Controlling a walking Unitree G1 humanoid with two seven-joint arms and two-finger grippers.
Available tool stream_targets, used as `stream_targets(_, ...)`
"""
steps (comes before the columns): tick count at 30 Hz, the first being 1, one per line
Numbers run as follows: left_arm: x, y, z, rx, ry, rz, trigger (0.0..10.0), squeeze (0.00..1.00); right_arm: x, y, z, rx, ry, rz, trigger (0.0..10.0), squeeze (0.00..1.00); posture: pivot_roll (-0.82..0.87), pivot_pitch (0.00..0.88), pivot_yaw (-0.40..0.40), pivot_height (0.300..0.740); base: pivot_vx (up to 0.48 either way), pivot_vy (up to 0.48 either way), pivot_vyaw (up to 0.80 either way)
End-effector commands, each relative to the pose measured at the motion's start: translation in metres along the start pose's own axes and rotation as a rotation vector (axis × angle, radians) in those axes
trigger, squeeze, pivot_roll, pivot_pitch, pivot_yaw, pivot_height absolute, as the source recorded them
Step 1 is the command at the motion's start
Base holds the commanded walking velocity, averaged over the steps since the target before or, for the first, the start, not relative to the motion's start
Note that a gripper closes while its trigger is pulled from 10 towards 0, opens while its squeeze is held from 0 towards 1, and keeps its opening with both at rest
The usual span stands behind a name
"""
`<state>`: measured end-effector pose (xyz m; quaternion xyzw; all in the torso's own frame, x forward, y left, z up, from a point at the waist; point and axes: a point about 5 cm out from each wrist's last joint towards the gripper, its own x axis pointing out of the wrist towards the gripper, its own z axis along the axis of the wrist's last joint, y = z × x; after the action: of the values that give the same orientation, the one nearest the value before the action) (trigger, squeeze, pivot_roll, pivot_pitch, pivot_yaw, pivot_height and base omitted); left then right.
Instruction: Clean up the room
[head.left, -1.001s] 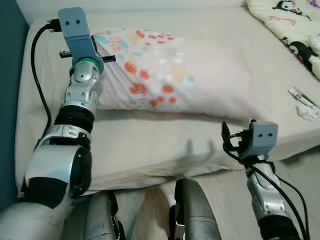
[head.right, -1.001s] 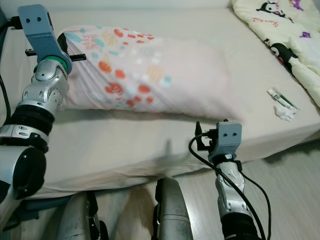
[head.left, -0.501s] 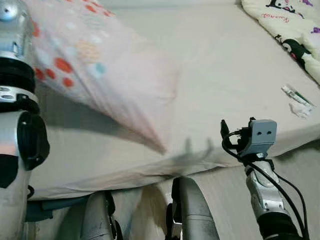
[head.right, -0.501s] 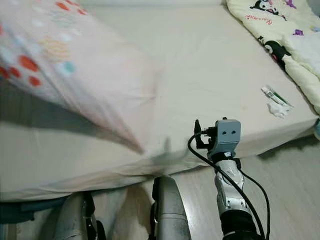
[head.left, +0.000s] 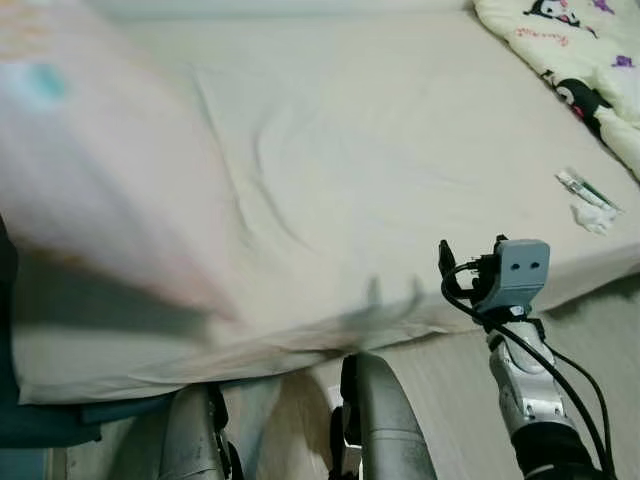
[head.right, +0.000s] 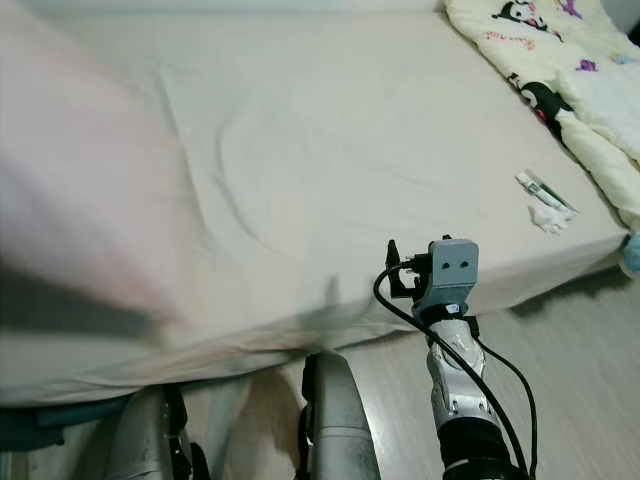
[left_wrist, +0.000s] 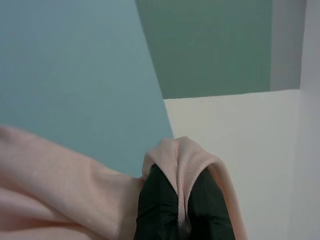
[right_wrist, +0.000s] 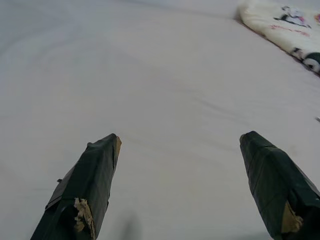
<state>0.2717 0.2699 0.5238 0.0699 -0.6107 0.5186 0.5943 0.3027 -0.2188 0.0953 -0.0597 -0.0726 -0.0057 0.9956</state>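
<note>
Since the earlier frames, the pillow (head.left: 95, 170) has been lifted off the middle of the bed and now sits at the far left of the head views as a blurred pink mass, raised above the sheet with its shadow on the mattress edge below it.

1. Left side: in the left wrist view, the left gripper (left_wrist: 182, 197) is closed, its two black fingers (left_wrist: 157, 200) pinching a fold of the pink pillow fabric between them. Behind it are teal and green wall surfaces.
2. Centre: the bed (head.left: 380, 170) carries a wrinkled beige sheet, creased where the pillow lay.
3. Right of centre: the right gripper (right_wrist: 187, 185) hovers at the near edge of the bed, above the sheet. Its fingers are spread wide apart and grasp nothing. The grey wrist housing (head.left: 520, 268) and black cable (head.left: 560, 385) appear in the head views.
4. Right side: a small tube (head.left: 585, 187) and a crumpled white tissue (head.left: 594, 216) lie just beside each other near the bed's right edge. A cream blanket (head.left: 570, 60) with cartoon prints occupies the far right corner.
</note>
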Motion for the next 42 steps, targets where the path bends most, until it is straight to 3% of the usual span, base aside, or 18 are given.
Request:
stream_targets(1, -0.031, -0.024, -0.007, -0.025, 0.082, -0.203, 0.0, 0.00, -0.005, -0.001, -0.008, 0.020, 0.023, -0.017, 10.0, 0.00, -0.09, 0.088, -0.036, 0.603, 0.000, 0.000, 0.00)
stream_targets(4, -0.099, -0.049, -0.032, -0.016, 0.315, -0.541, 0.0, 0.00, -0.006, 0.001, -0.009, 0.026, 0.025, -0.018, 10.0, 0.00, -0.10, 0.095, -0.032, 0.603, 0.000, 0.000, 0.00)
stream_targets(5, -0.142, -0.054, -0.047, -0.015, 0.478, -0.714, 0.0, 0.00, -0.008, 0.002, -0.010, 0.027, 0.026, -0.017, 10.0, 0.00, -0.10, 0.100, -0.032, 0.603, 0.000, 0.000, 0.00)
stream_targets(7, -0.142, -0.054, -0.047, -0.015, 0.478, -0.714, 0.0, 0.00, -0.008, 0.002, -0.010, 0.027, 0.026, -0.017, 10.0, 0.00, -0.10, 0.100, -0.032, 0.603, 0.000, 0.000, 0.00)
stream_targets(9, -0.178, -0.050, -0.062, -0.003, 0.650, -0.827, 10.0, 0.00, -0.009, 0.001, -0.011, 0.026, 0.032, -0.019, 10.0, 0.00, -0.10, 0.100, -0.032, 0.603, 0.000, 0.000, 0.00)
stream_targets(13, -0.211, -0.043, -0.072, 0.034, 0.739, -0.939, 10.0, 0.00, -0.011, -0.001, -0.013, 0.024, 0.039, -0.019, 10.0, 0.00, -0.09, 0.110, -0.036, 0.603, 0.000, 0.000, 0.00)
stream_targets(14, -0.215, -0.041, -0.073, 0.027, 0.750, -0.941, 10.0, 0.75, -0.010, -0.001, -0.013, 0.024, 0.040, -0.018, 10.0, 0.00, -0.09, 0.110, -0.036, 0.603, 0.000, 0.000, 0.00)
stream_targets(15, -0.222, -0.040, -0.072, -0.013, 0.786, -0.947, 10.0, 1.00, -0.009, 0.000, -0.012, 0.026, 0.040, -0.015, 10.0, 0.00, -0.09, 0.110, -0.036, 0.603, 0.000, 0.000, 0.00)
stream_targets(18, -0.230, -0.042, -0.068, -0.048, 0.801, -0.970, 10.0, 1.00, -0.007, 0.002, -0.012, 0.028, 0.039, -0.010, 10.0, 0.00, -0.09, 0.110, -0.036, 0.603, 0.000, 0.000, 0.00)
stream_targets(20, -0.232, -0.043, -0.066, -0.054, 0.806, -0.976, 10.0, 1.00, -0.006, 0.003, -0.012, 0.029, 0.038, -0.007, 10.0, 0.00, -0.09, 0.110, -0.036, 0.603, 0.000, 0.000, 0.00)
stream_targets(21, -0.234, -0.044, -0.066, -0.063, 0.816, -0.973, 10.0, 0.00, -0.006, 0.004, -0.012, 0.029, 0.038, -0.003, 10.0, 0.00, -0.09, 0.110, -0.036, 0.603, 0.000, 0.000, 0.00)
stream_targets(22, -0.234, -0.044, -0.066, -0.063, 0.816, -0.973, 10.0, 0.00, -0.006, 0.004, -0.012, 0.029, 0.038, -0.003, 10.0, 0.00, -0.09, 0.110, -0.036, 0.603, 0.000, 0.000, 0.00)
stream_targets(23, -0.235, -0.044, -0.065, -0.068, 0.814, -0.967, 10.0, 1.00, -0.006, 0.006, -0.012, 0.030, 0.037, 0.000, 10.0, 0.00, -0.09, 0.110, -0.036, 0.603, 0.000, 0.000, 0.00)
stream_targets(28, -0.227, -0.049, -0.061, -0.113, 0.808, -0.913, 10.0, 1.00, -0.009, 0.006, -0.013, 0.033, 0.036, 0.000, 10.0, 0.00, -0.09, 0.113, -0.035, 0.603, 0.000, 0.000, 0.00)
stream_targets(30, -0.213, -0.060, -0.036, -0.295, 0.650, -0.934, 10.0, 1.00, -0.010, 0.005, -0.013, 0.032, 0.037, -0.003, 10.0, 0.00, -0.09, 0.113, -0.035, 0.603, 0.000, 0.000, 0.00)
stream_targets(31, -0.207, -0.067, -0.017, -0.396, 0.520, -0.976, 10.0, 0.00, -0.010, 0.005, -0.013, 0.032, 0.037, -0.004, 10.0, 0.00, -0.09, 0.114, -0.033, 0.603, 0.000, 0.000, 0.00)
stream_targets(34, -0.201, -0.072, -0.005, -0.482, 0.458, -0.994, 10.0, 0.00, -0.009, 0.005, -0.013, 0.032, 0.037, -0.005, 10.0, 0.00, -0.09, 0.111, -0.033, 0.603, 0.000, 0.000, 0.00)
stream_targets(42, -0.131, -0.085, 0.028, -0.659, 0.294, -0.815, 10.0, 0.00, -0.009, 0.006, -0.012, 0.031, 0.032, -0.002, 10.0, 0.00, -0.09, 0.111, -0.033, 0.603, 0.000, 0.000, 0.00)
